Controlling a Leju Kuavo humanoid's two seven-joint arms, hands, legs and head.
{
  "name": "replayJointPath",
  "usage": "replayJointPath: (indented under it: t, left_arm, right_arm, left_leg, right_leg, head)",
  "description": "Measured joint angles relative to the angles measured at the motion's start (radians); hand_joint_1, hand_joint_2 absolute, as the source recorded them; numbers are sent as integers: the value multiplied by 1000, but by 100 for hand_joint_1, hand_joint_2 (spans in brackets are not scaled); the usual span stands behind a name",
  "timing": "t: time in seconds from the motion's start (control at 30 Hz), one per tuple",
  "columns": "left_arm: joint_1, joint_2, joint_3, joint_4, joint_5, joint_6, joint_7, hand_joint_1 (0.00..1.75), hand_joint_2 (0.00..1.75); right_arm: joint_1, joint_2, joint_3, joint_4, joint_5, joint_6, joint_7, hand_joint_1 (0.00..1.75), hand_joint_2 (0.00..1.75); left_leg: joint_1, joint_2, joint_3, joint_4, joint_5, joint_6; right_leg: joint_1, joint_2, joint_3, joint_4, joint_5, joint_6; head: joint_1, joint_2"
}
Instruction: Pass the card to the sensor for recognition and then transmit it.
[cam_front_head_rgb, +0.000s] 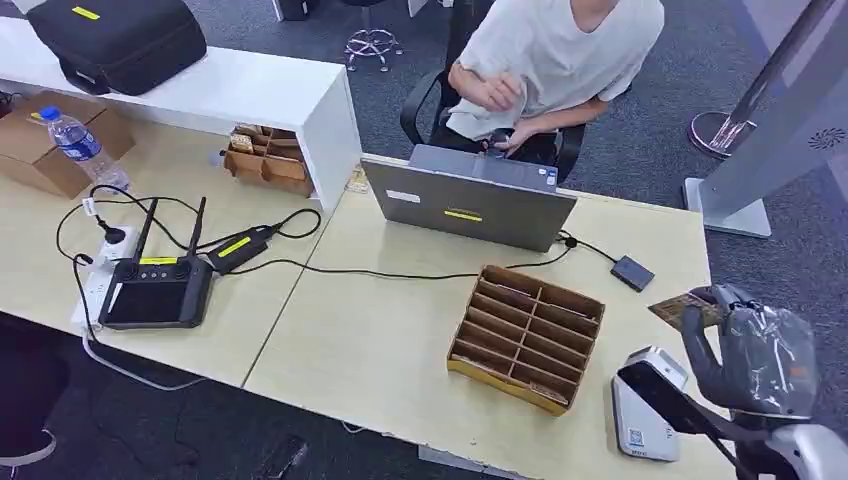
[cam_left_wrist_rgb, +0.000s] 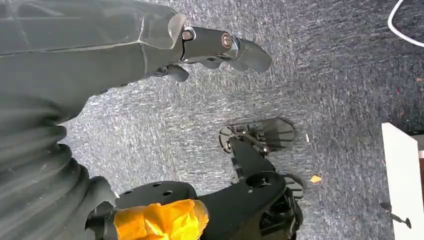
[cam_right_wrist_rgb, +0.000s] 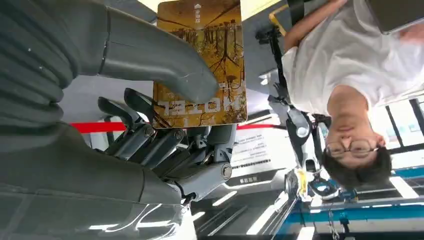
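golden-brown card (cam_right_wrist_rgb: 210, 60) raised above the white sensor (cam_front_head_rgb: 645, 415).

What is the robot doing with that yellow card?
The robot's right hand is holding the card up in the air, pinched under its thumb. The white sensor sits on the table just below and beside that hand, and the card is not on it yet. The left hand hangs over the carpet, holding nothing. A person sits behind the laptop.

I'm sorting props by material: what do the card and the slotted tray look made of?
Card: probably glossy plastic, flat and stiff with a printed golden picture. Slotted tray: looks like brown cardboard or thin wood, matte, with thin straight dividers; I can't tell which.
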Motion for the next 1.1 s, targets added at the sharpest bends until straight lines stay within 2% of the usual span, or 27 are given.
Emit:
replayJointPath:
  t: [0.2,0.43,0.77,1.1]
  left_arm:
    - [0,0,0,0,3,0,9,0,175]
    - [0,0,5,0,5,-4,17,0,175]
    - [0,0,9,0,6,-3,17,0,175]
    - [-1,0,21,0,1,-2,17,0,175]
  right_arm:
    - [90,3,-49,-8,10,-56,-51,175,175]
    - [160,13,-108,-2,11,-74,-87,175,175]
    - [199,44,-157,52,26,-89,-114,175,175]
    - [215,85,-160,137,55,-89,-134,175,175]
  left_leg:
    - [0,0,0,0,0,0]
    - [0,0,0,0,0,0]
    - [0,0,0,0,0,0]
    - [0,0,0,0,0,0]
  right_leg:
    - [0,0,0,0,0,0]
    - [0,0,0,0,0,0]
    - [0,0,0,0,0,0]
    - [0,0,0,0,0,0]
  head:
    - [0,0]
    - [0,0]
    - [0,0]
    - [0,0]
